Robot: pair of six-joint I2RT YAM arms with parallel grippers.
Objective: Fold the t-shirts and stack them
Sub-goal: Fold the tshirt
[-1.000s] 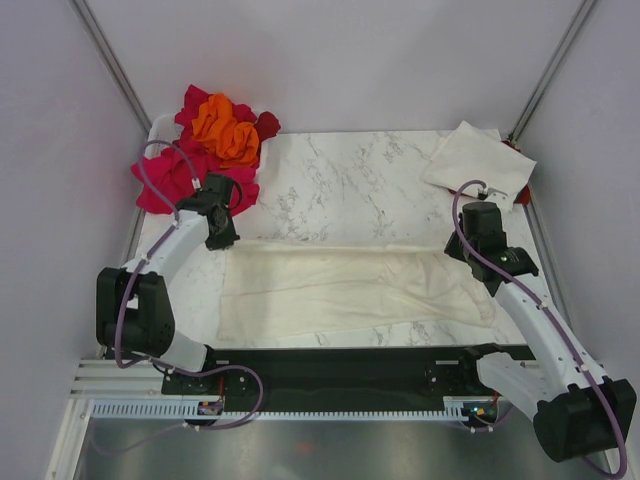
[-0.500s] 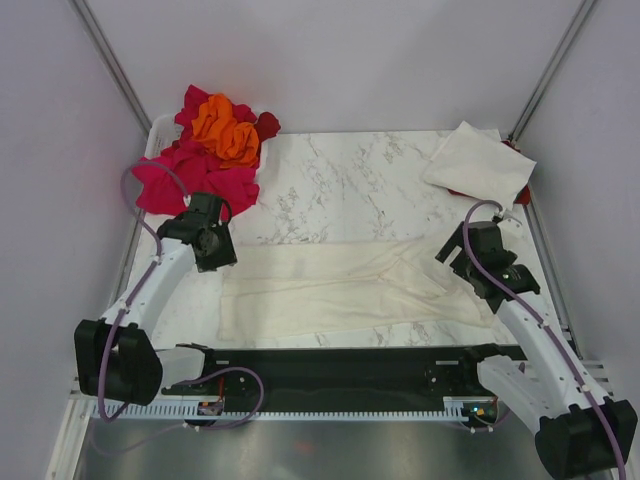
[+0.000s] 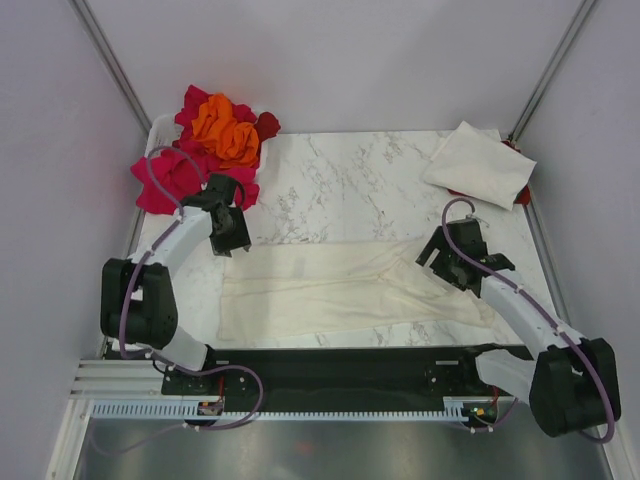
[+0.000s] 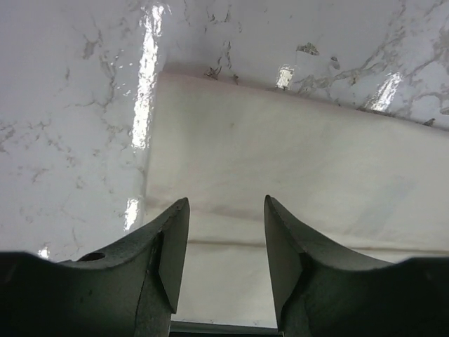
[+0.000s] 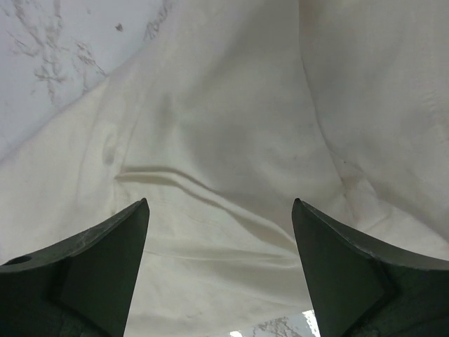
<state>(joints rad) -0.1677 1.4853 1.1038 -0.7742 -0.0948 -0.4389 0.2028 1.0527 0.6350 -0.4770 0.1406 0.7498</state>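
Counter (image 3: 345, 175) of veined white marble carries a cream t-shirt (image 3: 330, 295) laid out along its near half as a long, wide band folded over itself, with soft creases running along its length. The left hand (image 3: 236, 243) sits at the far left corner of that band, its two fingers apart with nothing between them. From the left wrist camera the dark fingers (image 4: 168, 260) frame the shirt's left edge, bare glossy marble lies beside them on the left, and a shallow fold line crosses the cloth just ahead of the tips. The tips are clear of the cloth. The right hand (image 3: 434, 258) is over the right end of the same shirt, where the fabric bunches into a diagonal ridge. Its fingers stand wide apart and hold nothing. In the right wrist view cream cloth fills almost everything between the fingers (image 5: 98, 260), rumpled by one curved wrinkle, with a strip of marble at the upper left. A folded cream t-shirt (image 3: 478, 163) rests at the far right corner, well apart from both hands, with a little dark red cloth showing at its edges. A heap of t-shirts (image 3: 205, 150), magenta-pink, orange and dark red, lies crumpled at the far left corner, just beyond the left hand.
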